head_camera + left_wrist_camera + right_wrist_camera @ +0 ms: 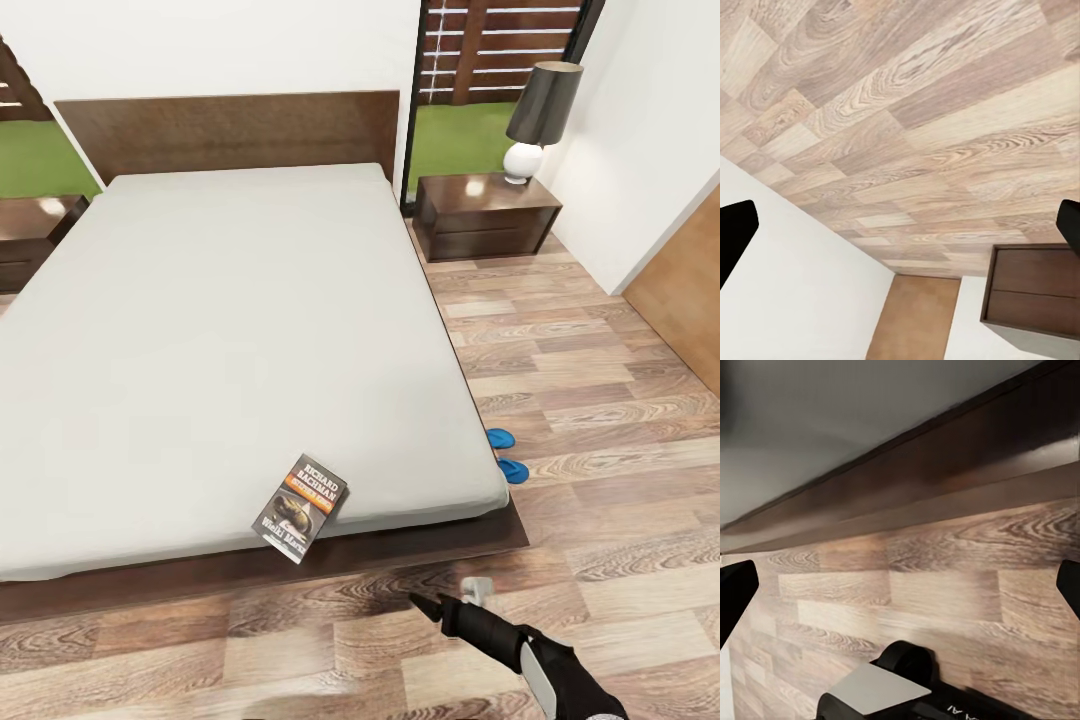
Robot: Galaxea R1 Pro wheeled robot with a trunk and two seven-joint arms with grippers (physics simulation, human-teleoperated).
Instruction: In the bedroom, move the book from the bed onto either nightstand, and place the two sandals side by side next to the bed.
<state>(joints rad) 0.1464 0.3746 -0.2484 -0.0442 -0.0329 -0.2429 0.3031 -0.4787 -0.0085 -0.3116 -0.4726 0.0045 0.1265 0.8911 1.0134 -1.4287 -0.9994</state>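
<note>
The right gripper point(452, 598) is hanging low over the floor point(600, 400) just off the bed's point(200, 300) foot, fingers spread wide and empty. The left gripper point(900, 225) is gaping too, holding nothing. The book point(301, 507) is lying on the mattress near the bed's foot edge; the sandals point(507, 455) are peeking out beside the bed's frame.

The book point(300, 507) lies flat, cover up, near the foot edge of the bed point(230, 330), tilted and slightly overhanging the pale-grey mattress edge. Two blue sandals point(506, 454) sit on the wood floor against the bed's right side, partly tucked under the frame. A dark-brown nightstand point(485, 215) stands beside the headboard.
</note>
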